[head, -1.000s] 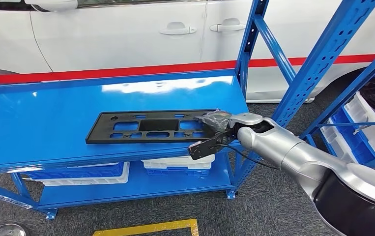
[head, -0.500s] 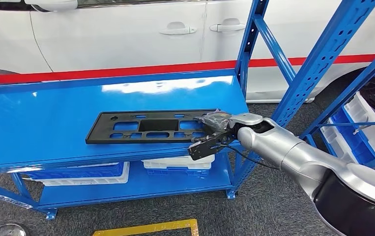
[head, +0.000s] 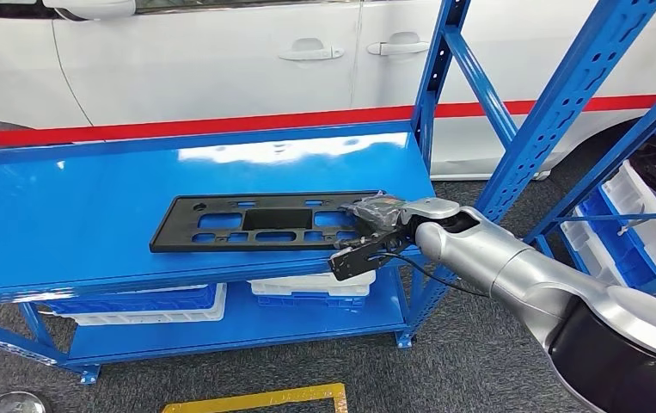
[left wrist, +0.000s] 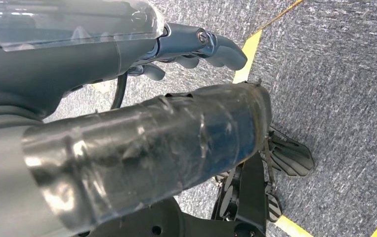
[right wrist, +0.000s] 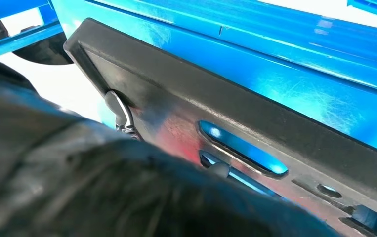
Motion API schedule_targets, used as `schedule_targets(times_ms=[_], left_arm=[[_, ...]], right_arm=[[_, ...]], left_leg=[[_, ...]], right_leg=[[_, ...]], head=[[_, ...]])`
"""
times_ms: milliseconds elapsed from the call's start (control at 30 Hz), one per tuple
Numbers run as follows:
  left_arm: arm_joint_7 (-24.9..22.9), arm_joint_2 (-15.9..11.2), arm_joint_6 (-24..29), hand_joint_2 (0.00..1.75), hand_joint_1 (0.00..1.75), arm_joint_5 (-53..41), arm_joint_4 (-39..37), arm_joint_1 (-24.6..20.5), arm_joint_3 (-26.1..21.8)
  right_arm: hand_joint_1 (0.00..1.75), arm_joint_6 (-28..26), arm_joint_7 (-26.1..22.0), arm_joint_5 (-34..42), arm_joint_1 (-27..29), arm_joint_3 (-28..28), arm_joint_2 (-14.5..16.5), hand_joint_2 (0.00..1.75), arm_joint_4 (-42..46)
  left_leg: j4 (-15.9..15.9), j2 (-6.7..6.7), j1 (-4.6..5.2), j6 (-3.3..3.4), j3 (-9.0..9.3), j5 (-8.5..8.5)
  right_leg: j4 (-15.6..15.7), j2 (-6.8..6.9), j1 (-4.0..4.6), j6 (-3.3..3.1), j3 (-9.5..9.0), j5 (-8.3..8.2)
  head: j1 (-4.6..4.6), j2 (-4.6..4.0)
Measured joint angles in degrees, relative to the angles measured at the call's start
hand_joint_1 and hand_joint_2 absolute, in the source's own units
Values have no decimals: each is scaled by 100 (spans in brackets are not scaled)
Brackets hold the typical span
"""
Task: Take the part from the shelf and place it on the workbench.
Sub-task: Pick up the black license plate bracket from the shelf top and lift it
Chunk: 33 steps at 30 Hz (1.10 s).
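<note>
the right hand (head: 378,217) rests on the near-right end of the black part (head: 264,221), which lies flat on the blue shelf (head: 75,215); whether its fingers pinch it, i cannot tell. left hand (left wrist: 196,47) fingers curl together, holding nothing. no readable writing anywhere.

Bright even light, shelf (head: 92,206) glare, blurred close-ups

head: high, looking down at shelf (head: 92,198) | right wrist: close on same shelf | left wrist: floorward
</note>
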State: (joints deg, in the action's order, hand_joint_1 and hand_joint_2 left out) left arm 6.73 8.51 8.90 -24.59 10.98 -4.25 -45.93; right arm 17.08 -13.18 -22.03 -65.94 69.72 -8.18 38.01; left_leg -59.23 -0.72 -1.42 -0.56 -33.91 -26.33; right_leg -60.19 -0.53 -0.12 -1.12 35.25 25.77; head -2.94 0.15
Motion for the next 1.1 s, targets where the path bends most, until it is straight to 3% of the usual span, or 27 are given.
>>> schedule_targets(times_ms=[1100], left_arm=[[28,-1,-33,0,0,-67,1,-5,-163]], right_arm=[[0,345,192,221,-527,-72,7,0,268]], left_leg=[[0,-1,0,0,-2,0]], right_leg=[[-2,0,0,0,2,0]], head=[[0,-1]])
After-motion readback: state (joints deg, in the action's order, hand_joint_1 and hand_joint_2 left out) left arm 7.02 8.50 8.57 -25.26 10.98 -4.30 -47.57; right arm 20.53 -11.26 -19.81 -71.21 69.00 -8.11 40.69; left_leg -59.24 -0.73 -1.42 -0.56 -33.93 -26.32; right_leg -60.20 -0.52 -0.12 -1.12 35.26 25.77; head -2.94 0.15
